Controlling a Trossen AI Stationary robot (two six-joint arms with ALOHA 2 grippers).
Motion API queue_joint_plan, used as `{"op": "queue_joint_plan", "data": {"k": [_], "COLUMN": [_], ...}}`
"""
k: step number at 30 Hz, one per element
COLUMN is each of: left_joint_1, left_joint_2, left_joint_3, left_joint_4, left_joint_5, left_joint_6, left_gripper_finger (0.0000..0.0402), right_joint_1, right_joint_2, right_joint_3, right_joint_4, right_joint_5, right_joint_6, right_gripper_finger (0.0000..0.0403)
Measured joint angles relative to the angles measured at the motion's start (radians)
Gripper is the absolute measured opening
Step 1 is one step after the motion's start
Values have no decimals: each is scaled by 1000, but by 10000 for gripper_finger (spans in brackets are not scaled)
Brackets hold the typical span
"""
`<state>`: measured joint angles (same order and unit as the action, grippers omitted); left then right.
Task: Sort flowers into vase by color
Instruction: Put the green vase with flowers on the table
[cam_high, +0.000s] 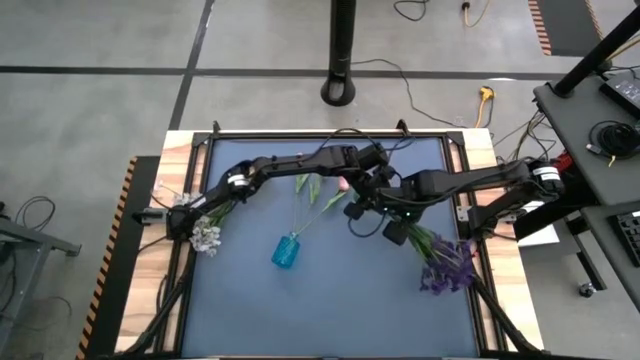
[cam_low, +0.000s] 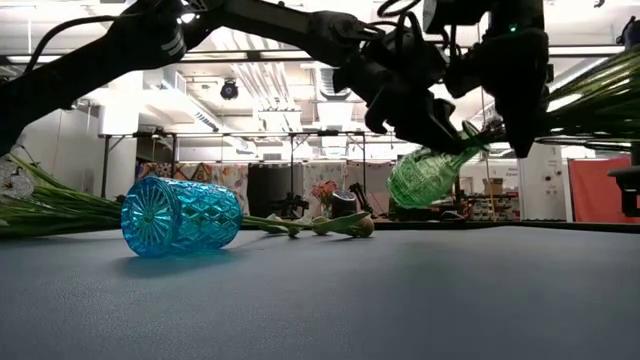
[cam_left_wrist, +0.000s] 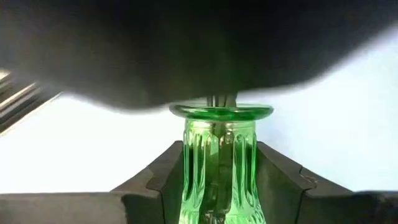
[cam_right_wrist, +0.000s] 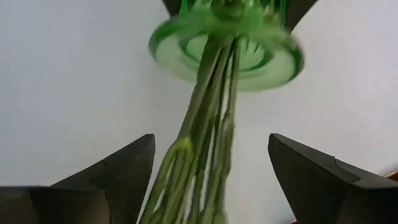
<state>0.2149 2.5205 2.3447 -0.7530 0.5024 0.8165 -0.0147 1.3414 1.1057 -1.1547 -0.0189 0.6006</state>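
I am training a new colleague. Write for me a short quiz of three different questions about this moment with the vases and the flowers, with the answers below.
1. True or false: the blue vase stands upright on the table.
2. Which gripper holds the green vase? A) left B) right C) neither
3. Fill in: the stems go into the green vase through its ____.

Key:
1. False. It lies on its side, with a pink tulip on the mat beyond it.
2. A. The left gripper clamps its neck and holds it tilted above the table; the right gripper is open around the stems.
3. Mouth.
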Motion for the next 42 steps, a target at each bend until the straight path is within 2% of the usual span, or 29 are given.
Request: {"op": "queue_joint_plan", "data": {"k": [2, 7, 18, 20, 22, 31, 35, 37, 42], "left_joint_1": [4, 19, 35, 40, 43, 49, 52, 57, 83], "left_joint_2": [-1, -4, -31, -29, -11, -46, -39, -45, -47], "left_joint_3": [0, -1, -2, -8, -17, -3, -5, 8, 9], "left_joint_4": [1, 9, -35, -77, -114, -117, -127, -116, -119], "left_joint_5": [1, 74, 88, 42, 35, 54, 70, 95, 257], "left_joint_6": [-1, 9, 26, 44, 48, 50, 65, 65, 61], "left_gripper_finger": [140, 140, 140, 140, 140, 140, 140, 140, 140], "right_joint_1": [0, 0, 2, 2, 1, 1, 2, 2, 2], "right_joint_2": [-13, -34, -60, -84, -102, -199, -270, -315, -422], "right_joint_3": [0, 0, 42, 72, 89, 214, 236, 237, 216], "right_joint_4": [1, 14, -14, 60, 14, 22, 41, 48, 108], "right_joint_5": [5, 10, 74, 110, 133, 231, 236, 236, 233], "right_joint_6": [8, 20, -28, -39, -43, -105, -123, -128, -132], "right_gripper_finger": [304, 308, 311, 311, 314, 314, 313, 313, 313]}}
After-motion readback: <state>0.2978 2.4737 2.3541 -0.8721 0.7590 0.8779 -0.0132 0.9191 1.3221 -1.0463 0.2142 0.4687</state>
